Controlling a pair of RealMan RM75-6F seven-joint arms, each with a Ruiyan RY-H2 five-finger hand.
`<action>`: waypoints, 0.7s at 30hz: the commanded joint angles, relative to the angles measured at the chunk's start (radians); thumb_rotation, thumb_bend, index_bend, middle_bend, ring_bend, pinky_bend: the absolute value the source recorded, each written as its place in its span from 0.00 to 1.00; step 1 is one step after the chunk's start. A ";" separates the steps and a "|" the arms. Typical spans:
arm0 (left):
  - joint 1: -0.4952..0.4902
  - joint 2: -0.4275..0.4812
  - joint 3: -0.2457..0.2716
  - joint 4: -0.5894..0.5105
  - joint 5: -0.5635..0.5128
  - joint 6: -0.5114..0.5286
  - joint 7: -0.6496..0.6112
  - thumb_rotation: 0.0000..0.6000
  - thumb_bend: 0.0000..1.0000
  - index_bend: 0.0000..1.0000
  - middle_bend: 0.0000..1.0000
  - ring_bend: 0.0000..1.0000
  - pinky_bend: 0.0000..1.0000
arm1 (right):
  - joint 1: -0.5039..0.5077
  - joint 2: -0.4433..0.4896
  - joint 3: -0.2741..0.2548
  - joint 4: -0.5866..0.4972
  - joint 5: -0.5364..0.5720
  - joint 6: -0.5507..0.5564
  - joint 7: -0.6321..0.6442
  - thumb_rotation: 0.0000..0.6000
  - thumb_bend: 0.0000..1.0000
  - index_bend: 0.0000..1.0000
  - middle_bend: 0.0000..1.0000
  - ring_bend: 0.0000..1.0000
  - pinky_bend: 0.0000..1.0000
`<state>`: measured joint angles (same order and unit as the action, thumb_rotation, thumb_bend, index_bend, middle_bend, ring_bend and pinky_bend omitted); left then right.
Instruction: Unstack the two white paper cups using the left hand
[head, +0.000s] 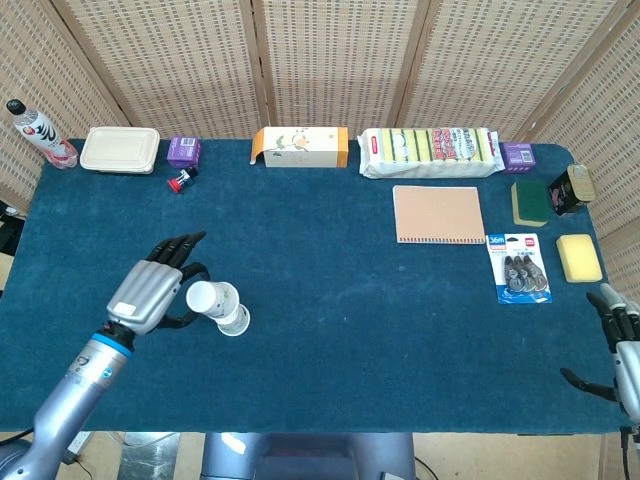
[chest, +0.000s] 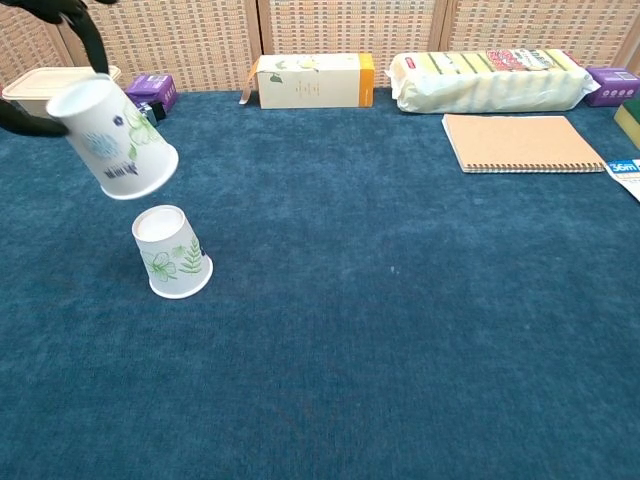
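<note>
One white paper cup with a green leaf print (chest: 170, 253) stands upside down on the blue cloth, and the head view shows it as a white rim (head: 234, 322). My left hand (head: 148, 292) holds the other white cup (chest: 112, 138), blue-flowered and tilted, in the air above and left of the first; the head view has this cup (head: 207, 298) at the fingertips. The two cups are apart. In the chest view only dark fingertips (chest: 92, 45) show at the top left. My right hand (head: 622, 345) is raised above the table's right edge holding nothing, fingers apart.
Along the back edge stand a bottle (head: 38, 133), a lidded food box (head: 120, 150), a purple box (head: 184, 150), a small red item (head: 181, 181), an orange-white carton (head: 301, 146) and a sponge pack (head: 430, 151). A notebook (head: 438, 214), blister pack (head: 519, 267) and sponges (head: 579, 257) lie right.
</note>
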<state>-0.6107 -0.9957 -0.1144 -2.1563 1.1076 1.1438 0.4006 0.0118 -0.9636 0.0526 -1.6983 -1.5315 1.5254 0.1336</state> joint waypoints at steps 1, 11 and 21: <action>0.028 0.044 0.001 0.011 0.022 -0.001 -0.062 1.00 0.22 0.42 0.00 0.00 0.07 | 0.001 -0.004 -0.005 -0.003 -0.007 -0.002 -0.008 1.00 0.08 0.06 0.00 0.00 0.00; 0.040 -0.034 0.034 0.241 -0.012 -0.110 -0.188 1.00 0.23 0.42 0.00 0.00 0.06 | 0.012 -0.003 -0.014 -0.005 -0.014 -0.026 -0.002 1.00 0.08 0.06 0.00 0.00 0.00; 0.016 -0.188 0.049 0.379 -0.057 -0.168 -0.160 1.00 0.23 0.42 0.00 0.00 0.06 | 0.012 0.003 -0.013 -0.002 -0.009 -0.025 0.016 1.00 0.08 0.06 0.00 0.00 0.00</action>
<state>-0.5897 -1.1664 -0.0673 -1.7884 1.0593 0.9837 0.2344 0.0235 -0.9607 0.0392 -1.7003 -1.5400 1.5006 0.1496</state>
